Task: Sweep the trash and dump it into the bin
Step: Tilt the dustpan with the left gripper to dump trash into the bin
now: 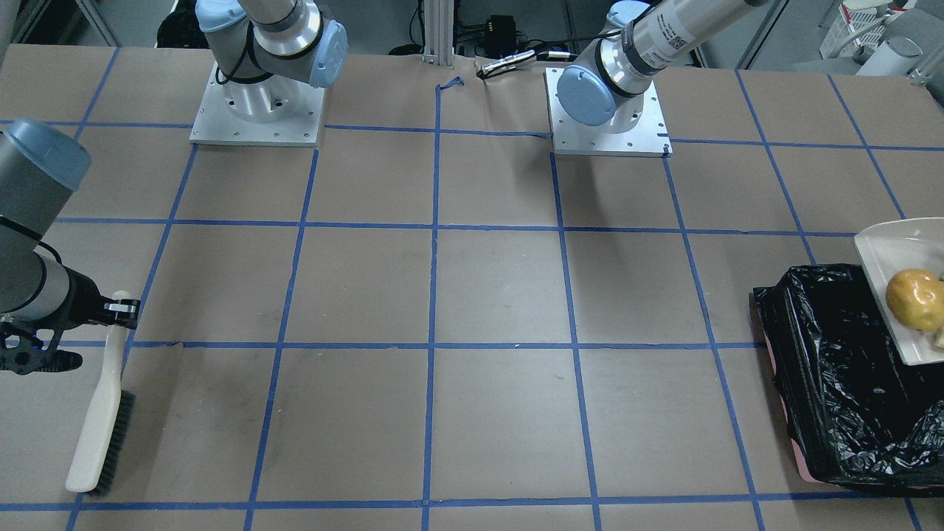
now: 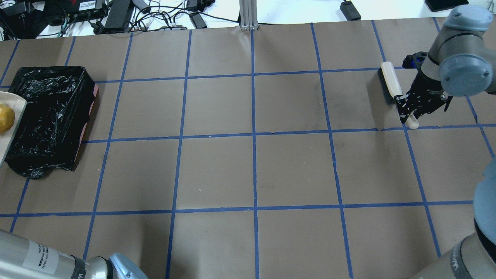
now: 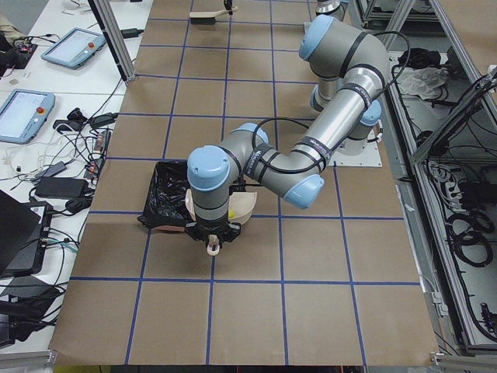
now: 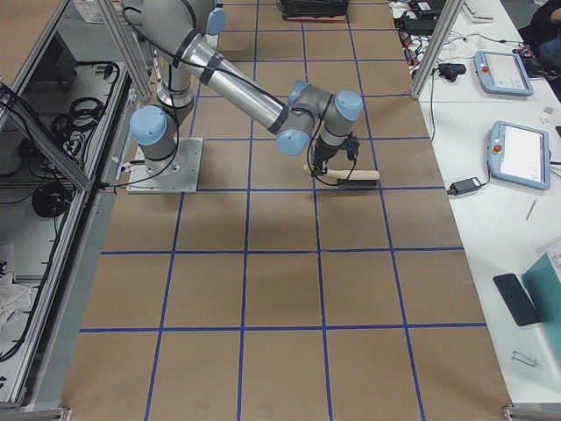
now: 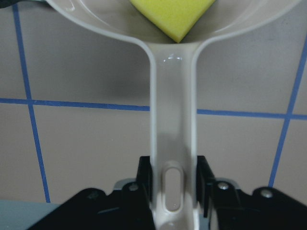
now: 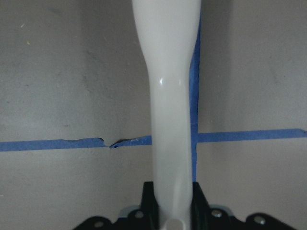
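Observation:
My left gripper is shut on the handle of the beige dustpan, which hangs over the outer side of the bin, a black-bagged box. Two pieces of trash lie in the dustpan: a golden-brown lump and a yellow sponge wedge. At the table's other end, my right gripper is shut on the handle of the beige brush, whose dark bristles hang a little above the table.
Brown paper with a blue tape grid covers the table. Both arm bases stand at the robot side. Cables and power bricks lie beyond the far edge.

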`<action>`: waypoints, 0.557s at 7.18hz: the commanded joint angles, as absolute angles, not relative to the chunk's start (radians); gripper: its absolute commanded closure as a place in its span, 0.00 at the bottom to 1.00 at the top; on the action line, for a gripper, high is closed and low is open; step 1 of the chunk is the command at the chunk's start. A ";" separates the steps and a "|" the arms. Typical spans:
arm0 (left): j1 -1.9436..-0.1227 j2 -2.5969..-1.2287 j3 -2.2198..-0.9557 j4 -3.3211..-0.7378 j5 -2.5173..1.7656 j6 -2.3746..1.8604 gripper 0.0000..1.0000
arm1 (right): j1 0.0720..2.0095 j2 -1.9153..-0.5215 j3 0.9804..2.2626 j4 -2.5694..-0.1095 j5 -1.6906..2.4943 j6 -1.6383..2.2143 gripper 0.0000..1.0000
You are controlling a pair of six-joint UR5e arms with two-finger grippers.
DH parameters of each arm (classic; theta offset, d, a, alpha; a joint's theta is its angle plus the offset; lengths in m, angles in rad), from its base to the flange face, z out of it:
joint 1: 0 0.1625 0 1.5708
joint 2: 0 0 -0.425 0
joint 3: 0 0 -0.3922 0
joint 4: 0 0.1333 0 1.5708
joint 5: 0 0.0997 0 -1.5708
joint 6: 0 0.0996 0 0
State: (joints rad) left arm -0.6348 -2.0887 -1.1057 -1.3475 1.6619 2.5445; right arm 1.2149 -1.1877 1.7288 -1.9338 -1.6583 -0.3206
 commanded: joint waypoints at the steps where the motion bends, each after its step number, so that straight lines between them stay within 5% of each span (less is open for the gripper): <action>1: -0.647 -2.086 -1.104 -1.336 1.701 2.580 0.87 | 1.215 -1.186 1.729 -1.936 -1.658 -0.325 0.31; 4: -0.682 -2.069 -1.101 -1.321 1.764 2.585 0.87 | 1.215 -1.189 1.724 -1.939 -1.663 -0.324 0.05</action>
State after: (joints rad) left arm -0.6686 -2.0769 -1.1027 -1.3287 1.7364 2.5823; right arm 1.2149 -1.1866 1.7277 -1.9382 -1.6610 -0.3244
